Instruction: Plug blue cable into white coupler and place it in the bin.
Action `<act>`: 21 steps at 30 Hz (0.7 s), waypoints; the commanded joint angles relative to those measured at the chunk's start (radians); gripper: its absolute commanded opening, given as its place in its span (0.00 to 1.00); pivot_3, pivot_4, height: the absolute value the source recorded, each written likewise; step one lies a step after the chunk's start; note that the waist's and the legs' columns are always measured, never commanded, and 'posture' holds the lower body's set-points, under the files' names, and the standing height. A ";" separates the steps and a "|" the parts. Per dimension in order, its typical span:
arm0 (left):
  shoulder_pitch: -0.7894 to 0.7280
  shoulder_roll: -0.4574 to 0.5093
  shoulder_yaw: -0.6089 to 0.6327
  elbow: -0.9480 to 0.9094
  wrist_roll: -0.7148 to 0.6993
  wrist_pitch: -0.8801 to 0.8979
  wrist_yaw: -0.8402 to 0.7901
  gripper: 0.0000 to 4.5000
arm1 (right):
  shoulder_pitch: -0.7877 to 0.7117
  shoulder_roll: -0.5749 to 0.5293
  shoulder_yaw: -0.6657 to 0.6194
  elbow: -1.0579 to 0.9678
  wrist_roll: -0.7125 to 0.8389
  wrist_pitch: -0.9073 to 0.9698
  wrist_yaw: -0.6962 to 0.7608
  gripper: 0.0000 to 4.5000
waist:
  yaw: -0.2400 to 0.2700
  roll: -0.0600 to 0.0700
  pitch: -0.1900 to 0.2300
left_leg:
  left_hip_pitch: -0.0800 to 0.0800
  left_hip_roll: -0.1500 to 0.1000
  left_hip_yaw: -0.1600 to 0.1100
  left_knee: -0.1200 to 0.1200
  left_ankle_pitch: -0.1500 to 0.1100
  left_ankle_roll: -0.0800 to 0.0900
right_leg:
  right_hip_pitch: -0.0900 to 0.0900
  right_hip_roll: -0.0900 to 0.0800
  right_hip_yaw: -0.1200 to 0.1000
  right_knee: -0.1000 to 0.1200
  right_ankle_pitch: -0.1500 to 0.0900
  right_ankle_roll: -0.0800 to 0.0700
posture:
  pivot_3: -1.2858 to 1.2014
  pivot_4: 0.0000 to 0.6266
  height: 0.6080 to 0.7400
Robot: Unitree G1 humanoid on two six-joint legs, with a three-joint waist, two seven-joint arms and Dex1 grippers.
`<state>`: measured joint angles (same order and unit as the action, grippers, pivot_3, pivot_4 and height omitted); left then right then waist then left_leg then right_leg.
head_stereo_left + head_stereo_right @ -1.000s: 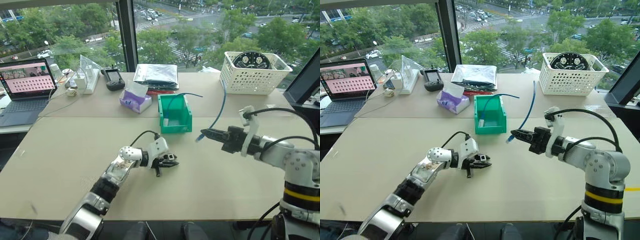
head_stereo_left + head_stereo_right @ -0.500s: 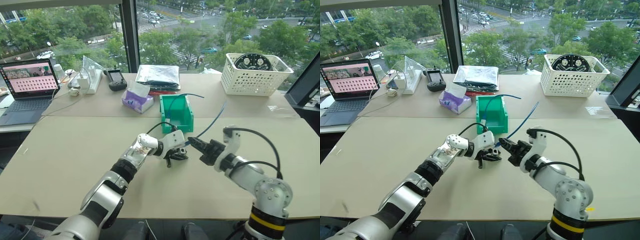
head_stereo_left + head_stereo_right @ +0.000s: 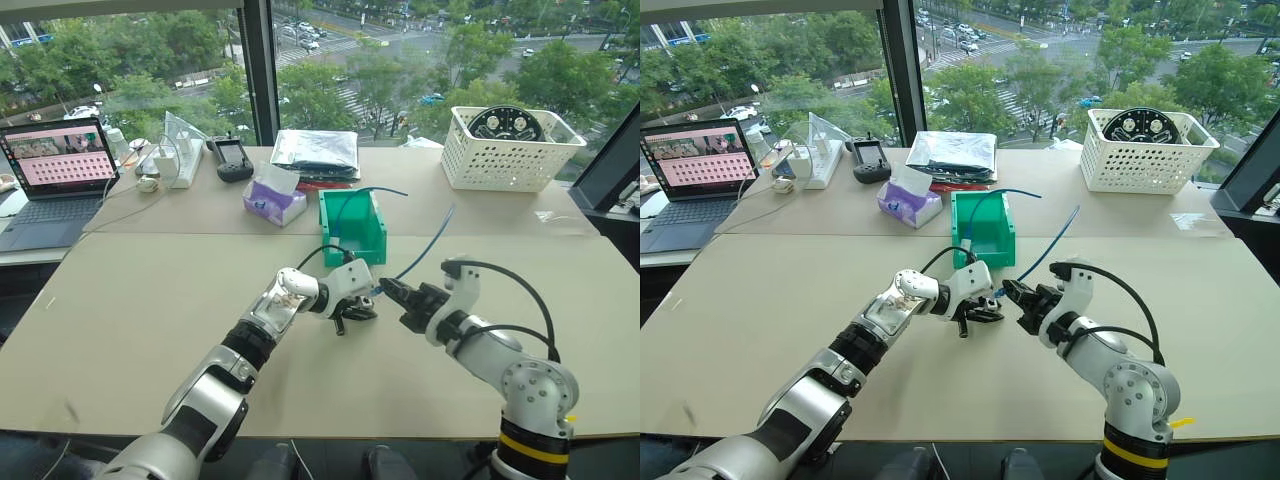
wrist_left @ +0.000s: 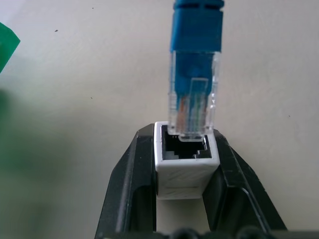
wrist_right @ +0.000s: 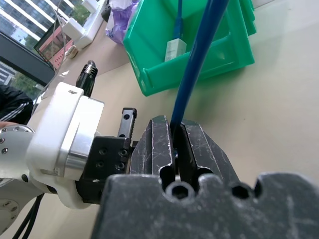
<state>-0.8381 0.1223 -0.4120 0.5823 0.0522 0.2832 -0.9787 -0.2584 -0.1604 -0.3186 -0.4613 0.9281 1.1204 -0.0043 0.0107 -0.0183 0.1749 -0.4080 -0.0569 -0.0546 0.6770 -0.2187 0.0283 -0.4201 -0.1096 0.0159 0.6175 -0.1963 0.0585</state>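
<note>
Right now the left gripper (image 4: 184,189) has its fingers (image 4: 127,199) clamped on the coupler (image 4: 185,162), socket facing out. The cable (image 4: 194,74) has its clear plug tip at the mouth of that socket, not seated. The right gripper (image 5: 177,144) pinches the cable just behind the plug, fingers tight on it. Both meet just in front of the bin (image 3: 352,228) on the desk (image 3: 150,300), the cable arching up beside the bin.

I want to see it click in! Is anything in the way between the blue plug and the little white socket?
Nothing visible. The blue cable has its clear plug right at the open mouth of the white coupler, which the left pincer holds. The right pincer grips the cable.
</note>
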 commanded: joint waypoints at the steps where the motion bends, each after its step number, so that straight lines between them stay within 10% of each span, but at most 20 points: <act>1: 0.019 -0.012 -0.017 0.010 0.018 0.034 0.007 0.15 | 0.002 -0.011 -0.001 -0.014 0.029 -0.023 0.017 0.00 | 0.000 0.000 0.000 | 0.000 0.000 0.000 0.000 0.000 0.000 | 0.000 0.000 0.000 0.000 0.000 0.000 | 0.52 0.24 0.90; 21: 0.025 -0.009 0.001 -0.001 0.017 0.038 0.014 0.15 | -0.049 -0.069 0.042 0.091 -0.030 -0.096 0.094 0.00 | -0.001 0.000 0.000 | 0.000 0.000 0.000 0.000 0.000 0.000 | 0.000 0.000 0.000 0.000 0.000 0.000 | 0.52 0.24 0.90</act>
<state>-0.8259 0.1153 -0.3926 0.5709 0.0508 0.3066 -0.9645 -0.2906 -0.2193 -0.2783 -0.3555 0.9034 1.0569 0.0712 0.0099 -0.0183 0.1749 -0.4078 -0.0566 -0.0542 0.6771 -0.2187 0.0283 -0.4202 -0.1095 0.0161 0.6175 -0.1963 0.0586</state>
